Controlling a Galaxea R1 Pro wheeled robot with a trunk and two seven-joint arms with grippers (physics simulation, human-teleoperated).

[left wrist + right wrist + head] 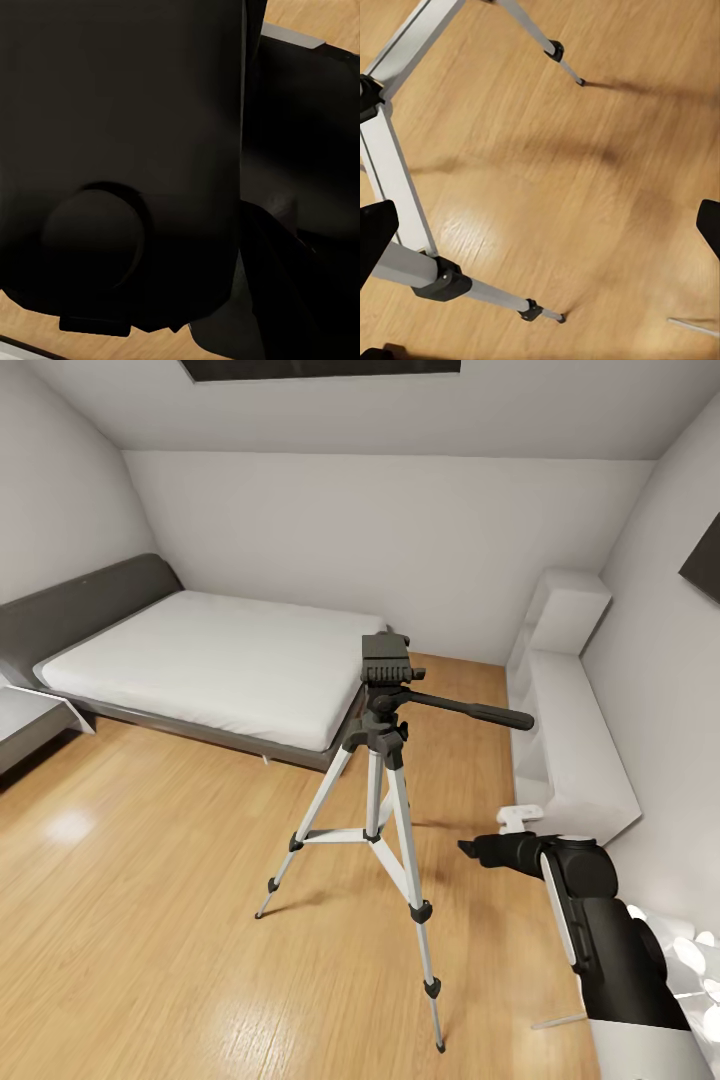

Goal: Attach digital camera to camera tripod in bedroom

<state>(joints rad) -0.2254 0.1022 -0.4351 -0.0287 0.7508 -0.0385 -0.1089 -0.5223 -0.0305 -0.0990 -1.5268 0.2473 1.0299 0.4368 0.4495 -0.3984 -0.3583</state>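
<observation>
The camera tripod [378, 800] is stood on the wood floor [150, 920] beside the bed [200, 660], its head bare for mounting. The right gripper [540, 225] is held wide apart over the floor, nothing between its fingers; the left gripper's state cannot be told.

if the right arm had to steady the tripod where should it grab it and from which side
Probably the camera tripod's near silver leg, coming from the robot's right: it is a slim bare tube facing the right gripper, whose fingers look spread wide enough. Avoid the pan handle; it juts sideways and might swivel.

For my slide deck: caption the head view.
Tripod standing on wood floor beside bed, right pincer nearby.
</observation>
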